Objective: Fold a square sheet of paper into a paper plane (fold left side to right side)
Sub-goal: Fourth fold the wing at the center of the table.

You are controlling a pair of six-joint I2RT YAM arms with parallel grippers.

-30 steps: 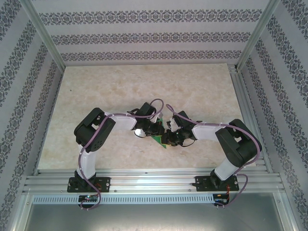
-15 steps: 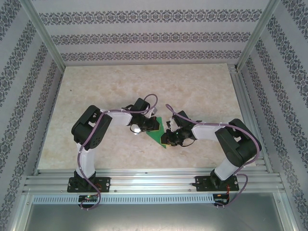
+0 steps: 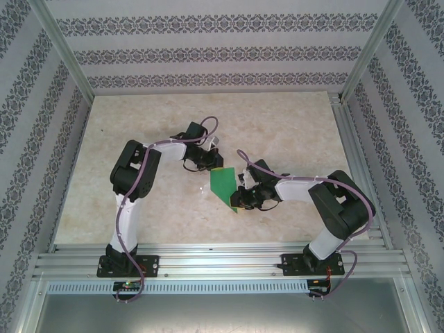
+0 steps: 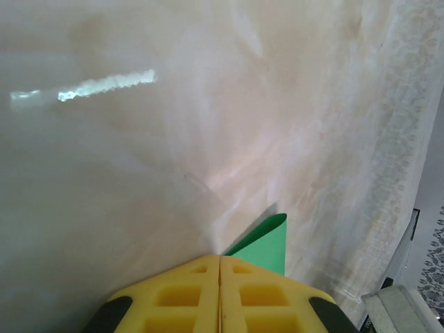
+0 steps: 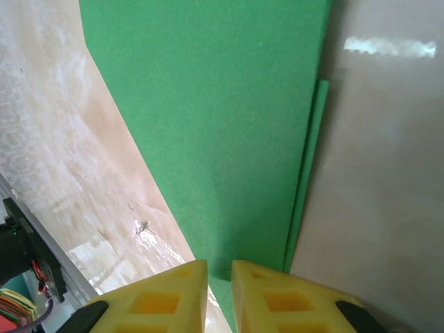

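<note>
The pale marbled stone-look counter (image 3: pixel 139 139) carries a folded sheet of bright green paper (image 3: pixel 225 186), a flat pointed shape lying near the middle between the two black-and-white arms. The right hand (image 5: pixel 219 277) has its yellow padded fingers (image 5: pixel 166 295) close together, pressing on the near end of the green paper, whose layered edge shows along its right side. The left hand (image 4: pixel 220 277) sits just beside the paper's far corner with its yellow pads pressed together, gripping nothing.

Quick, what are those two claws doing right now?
Left gripper: fingers closed, holding nothing.
Right gripper: slightly open, pressing on the green paper.
</note>
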